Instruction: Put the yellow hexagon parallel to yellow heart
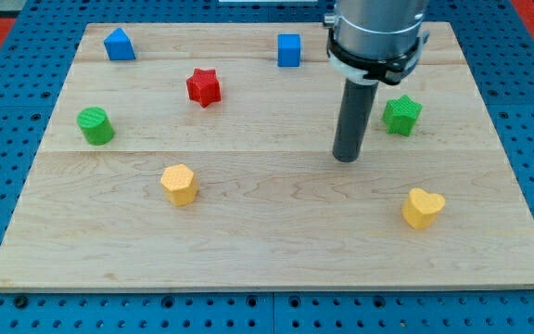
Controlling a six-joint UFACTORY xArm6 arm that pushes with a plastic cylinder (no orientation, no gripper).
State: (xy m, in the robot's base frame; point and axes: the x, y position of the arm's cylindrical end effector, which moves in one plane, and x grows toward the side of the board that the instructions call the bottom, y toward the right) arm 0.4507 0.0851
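Observation:
The yellow hexagon (179, 184) lies on the wooden board at the lower left of centre. The yellow heart (422, 208) lies at the lower right. My tip (346, 158) rests on the board right of centre, far to the right of the hexagon and up and to the left of the heart. It touches no block.
A green star (401, 114) sits just right of the rod. A blue cube (289, 50) and a blue triangular block (119, 44) are near the top edge. A red star (204, 87) and a green cylinder (95, 125) are at the upper left. The board (267, 250) sits on a blue pegboard.

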